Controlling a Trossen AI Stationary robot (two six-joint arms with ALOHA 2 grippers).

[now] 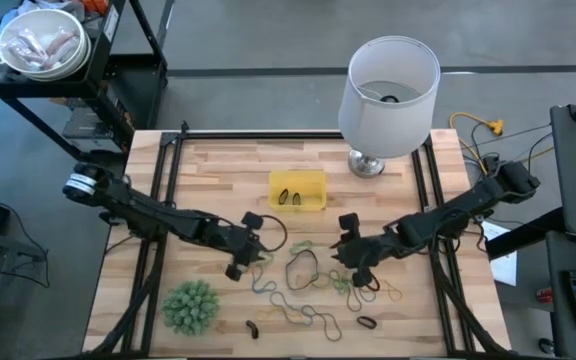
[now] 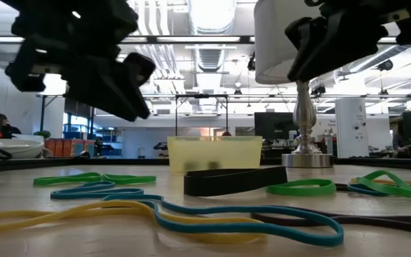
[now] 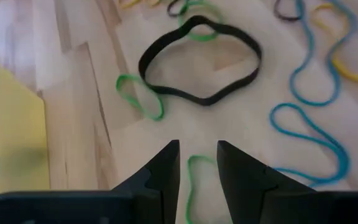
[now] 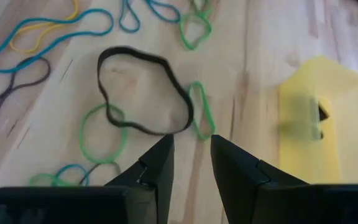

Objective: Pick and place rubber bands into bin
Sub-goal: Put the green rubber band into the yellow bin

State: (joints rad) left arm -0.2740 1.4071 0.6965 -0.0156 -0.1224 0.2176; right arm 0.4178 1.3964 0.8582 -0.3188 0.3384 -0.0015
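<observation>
Blue rubber band [image 2: 262, 218] (plain), yellow bin [image 2: 215, 153] unmarked.

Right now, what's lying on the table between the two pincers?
In the high view, the large black rubber band lies between the left pincer and the right pincer, with thin green bands beside it.

Bin [image 3: 8, 124] is blurred and cut off at the 9 o'clock edge of the left wrist view. Dark bin contents [image 4: 321, 112] are blurred in the right wrist view; type indeterminate.
</observation>
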